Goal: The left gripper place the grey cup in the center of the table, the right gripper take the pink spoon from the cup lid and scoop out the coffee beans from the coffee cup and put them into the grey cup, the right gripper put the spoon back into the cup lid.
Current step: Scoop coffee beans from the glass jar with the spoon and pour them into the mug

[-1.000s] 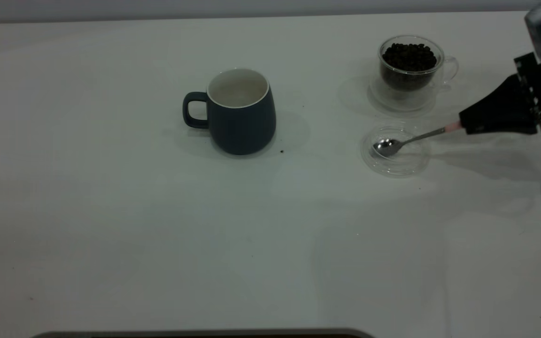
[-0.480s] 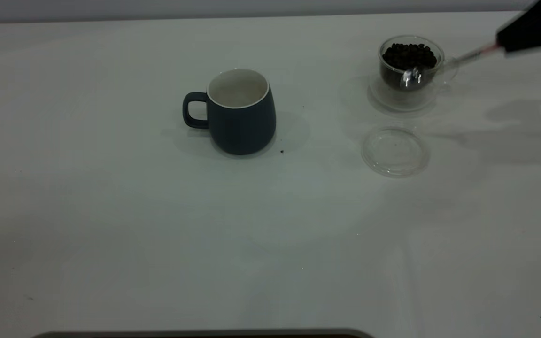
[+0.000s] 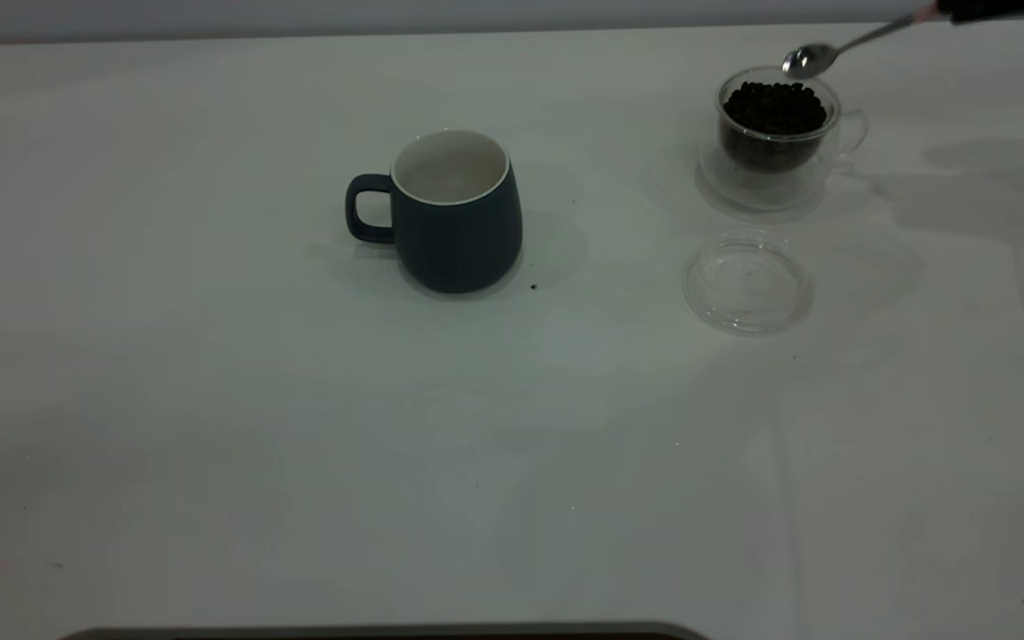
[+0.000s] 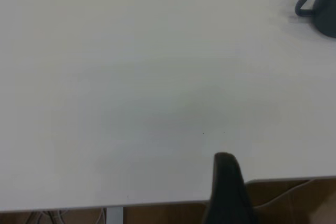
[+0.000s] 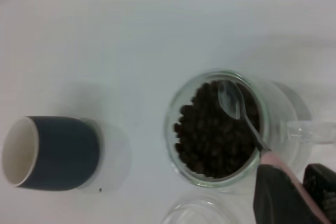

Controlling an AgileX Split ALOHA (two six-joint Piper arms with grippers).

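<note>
The grey cup (image 3: 457, 213) stands upright and empty near the middle of the table (image 3: 210, 444), handle to the left. The coffee cup (image 3: 774, 133) at the back right is full of coffee beans (image 3: 775, 107). The empty cup lid (image 3: 748, 284) lies just in front of it. My right gripper (image 3: 992, 7), at the top right edge, is shut on the pink spoon (image 3: 810, 60) by its handle. In the right wrist view the empty spoon bowl (image 5: 231, 100) hangs over the beans (image 5: 210, 135). My left gripper (image 4: 228, 182) is parked at the table's edge, far from the grey cup (image 4: 321, 6).
A few dark specks lie on the table, one (image 3: 533, 287) by the grey cup's base. The right arm's shadow (image 3: 965, 200) falls right of the coffee cup. The table's front edge (image 3: 388, 629) shows at the bottom.
My right gripper has lifted the spoon out of the cup lid and carried it up and back. The spoon bowl now hangs above the coffee cup. The lid is left empty.
</note>
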